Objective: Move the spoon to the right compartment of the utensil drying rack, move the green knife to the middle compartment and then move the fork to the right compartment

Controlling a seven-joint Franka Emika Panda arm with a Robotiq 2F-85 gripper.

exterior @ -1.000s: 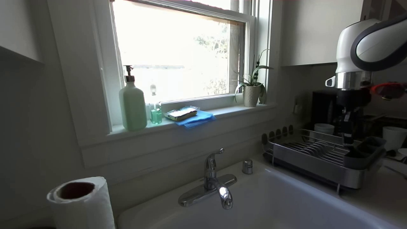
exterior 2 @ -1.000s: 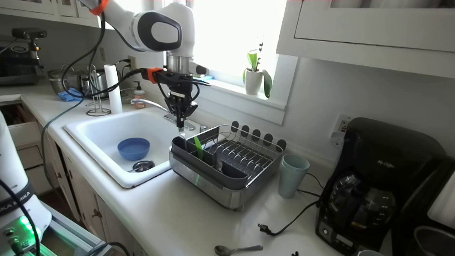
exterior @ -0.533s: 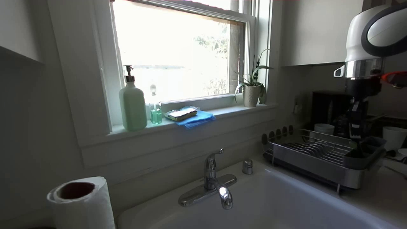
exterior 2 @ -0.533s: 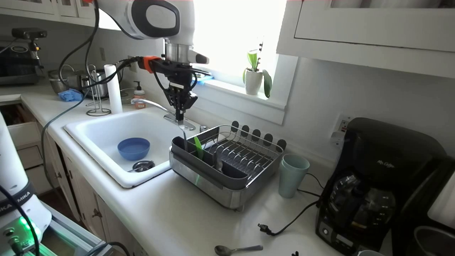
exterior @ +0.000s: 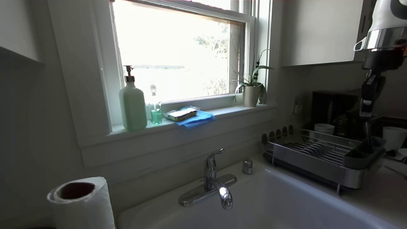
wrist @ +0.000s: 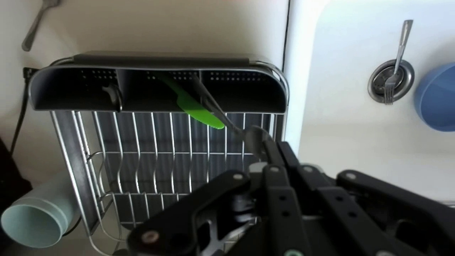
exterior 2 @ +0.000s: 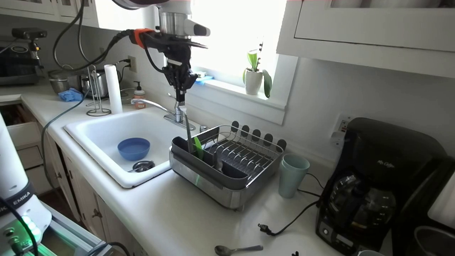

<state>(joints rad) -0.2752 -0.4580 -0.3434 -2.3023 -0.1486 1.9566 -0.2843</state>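
My gripper [wrist: 279, 145] is shut on the bowl of a spoon [wrist: 218, 112]. The spoon's handle hangs tilted down to the divider between the middle and sink-side compartments; which one its tip is in I cannot tell. The gripper also shows above the utensil drying rack [exterior 2: 209, 193] in both exterior views [exterior 2: 181, 103] [exterior: 366, 115]. The green knife [wrist: 199, 110] leans in the middle compartment, its blade over the wire ribs. A fork [wrist: 401, 49] lies in the sink across the drain. Another utensil [wrist: 113, 94] stands in the compartment farthest from the sink.
A blue bowl [exterior 2: 133, 148] sits in the sink. Another spoon [exterior 2: 238, 250] lies on the counter. Stacked pale cups [exterior 2: 292, 174] and a black coffee maker [exterior 2: 376, 185] stand beyond the rack. The faucet [exterior: 211, 178] is behind the sink.
My gripper has risen with the spoon, so more of its handle shows above the rack. The handle's lower part has shifted from the sink-side compartment toward the green knife.
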